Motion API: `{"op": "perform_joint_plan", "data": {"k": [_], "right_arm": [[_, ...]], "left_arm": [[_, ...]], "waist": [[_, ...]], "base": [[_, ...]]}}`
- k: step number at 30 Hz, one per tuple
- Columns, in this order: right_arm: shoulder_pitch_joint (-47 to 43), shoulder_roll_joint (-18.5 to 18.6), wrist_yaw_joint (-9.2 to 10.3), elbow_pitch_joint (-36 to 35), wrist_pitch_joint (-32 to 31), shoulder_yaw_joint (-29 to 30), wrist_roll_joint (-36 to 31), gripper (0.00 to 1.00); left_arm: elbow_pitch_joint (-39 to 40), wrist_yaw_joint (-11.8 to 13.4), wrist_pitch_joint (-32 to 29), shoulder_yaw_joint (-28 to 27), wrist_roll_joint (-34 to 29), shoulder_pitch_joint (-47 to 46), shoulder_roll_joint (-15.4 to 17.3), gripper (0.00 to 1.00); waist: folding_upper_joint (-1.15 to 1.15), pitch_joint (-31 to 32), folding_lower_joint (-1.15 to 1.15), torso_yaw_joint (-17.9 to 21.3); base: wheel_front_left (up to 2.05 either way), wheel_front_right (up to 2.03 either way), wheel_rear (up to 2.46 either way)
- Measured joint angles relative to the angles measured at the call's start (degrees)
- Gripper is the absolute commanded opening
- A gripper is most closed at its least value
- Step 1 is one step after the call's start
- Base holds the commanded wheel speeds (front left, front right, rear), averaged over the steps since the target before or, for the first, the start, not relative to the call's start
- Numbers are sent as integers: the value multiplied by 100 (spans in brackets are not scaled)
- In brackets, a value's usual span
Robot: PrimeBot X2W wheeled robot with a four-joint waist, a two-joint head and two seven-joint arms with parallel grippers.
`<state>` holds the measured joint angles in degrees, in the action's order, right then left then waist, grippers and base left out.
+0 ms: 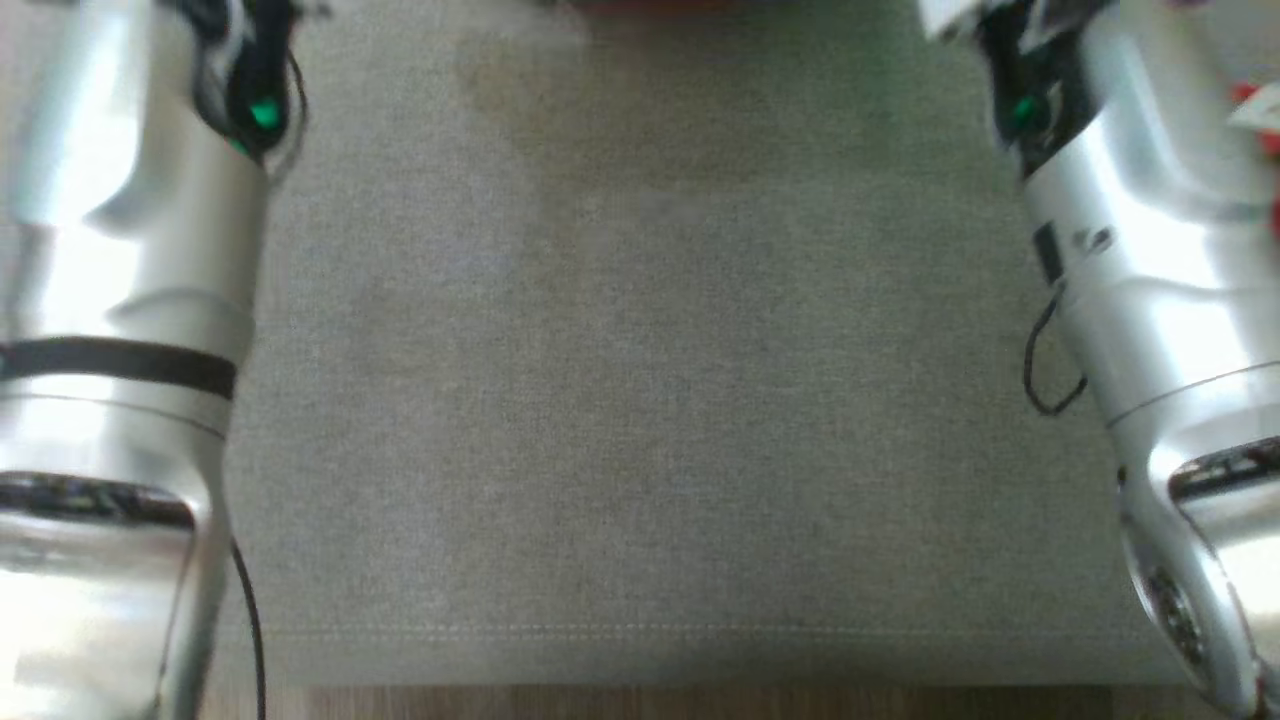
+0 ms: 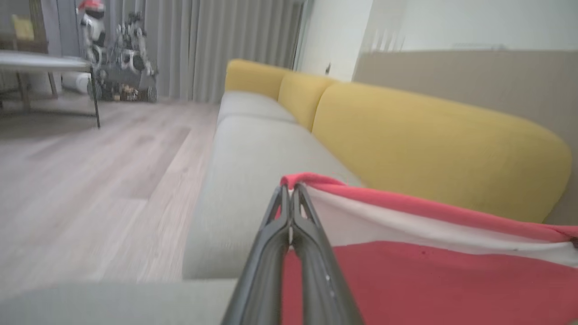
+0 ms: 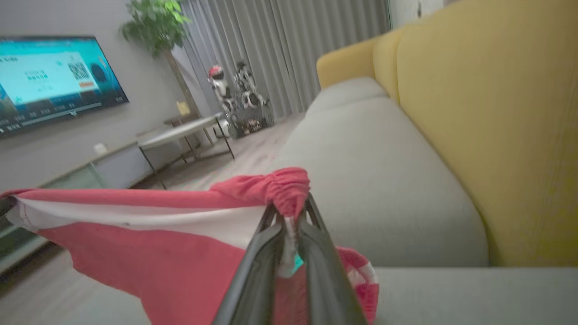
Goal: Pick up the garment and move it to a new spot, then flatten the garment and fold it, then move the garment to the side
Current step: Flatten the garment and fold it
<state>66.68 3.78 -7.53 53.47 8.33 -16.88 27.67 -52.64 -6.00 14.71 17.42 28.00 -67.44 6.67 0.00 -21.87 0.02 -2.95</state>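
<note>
One grey-yellow sofa (image 2: 253,149) | red-white garment (image 2: 429,271) | wood floor (image 2: 90,180) | curtains (image 2: 216,45) | robot (image 2: 122,58), perhaps

Your garment (image 2: 429,280) spans left claw (image 2: 291,194) to right claw (image 3: 291,212), barring that gap; seat cushion (image 1: 640,400) lies open, yellow backrest (image 2: 429,149) walls one side.

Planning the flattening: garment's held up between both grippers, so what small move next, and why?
Probably lower both arms, laying the red-and-white fabric garment onto the grey sofa seat cushion: both jaws are shut on its edge, holding it stretched.
</note>
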Motion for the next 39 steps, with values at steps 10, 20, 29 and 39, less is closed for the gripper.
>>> {"op": "perform_joint_plan", "data": {"k": [10,20,29,39], "right_arm": [[-533,5,0,937,415,-1042,689,0],[-2278,0,0,417,589,-843,946,0],[-4734,-46,0,-1137,588,-112,370,0],[-7063,-138,-1,-3462,-293,501,-387,0]], "left_arm": [[-887,-113,-1,-177,387,1137,-330,0],[799,-153,-2,-342,322,3403,-266,0],[2493,-157,-7,-367,-45,5482,1,0],[4272,382,-402,-535,-62,7443,211,0]], "waist": [[0,-121,-1,-26],[0,360,-2,-12],[0,1034,-2,-59],[1,1659,-2,-7]], "base": [[0,0,0],[0,0,0],[0,0,0],[0,0,0]]}}
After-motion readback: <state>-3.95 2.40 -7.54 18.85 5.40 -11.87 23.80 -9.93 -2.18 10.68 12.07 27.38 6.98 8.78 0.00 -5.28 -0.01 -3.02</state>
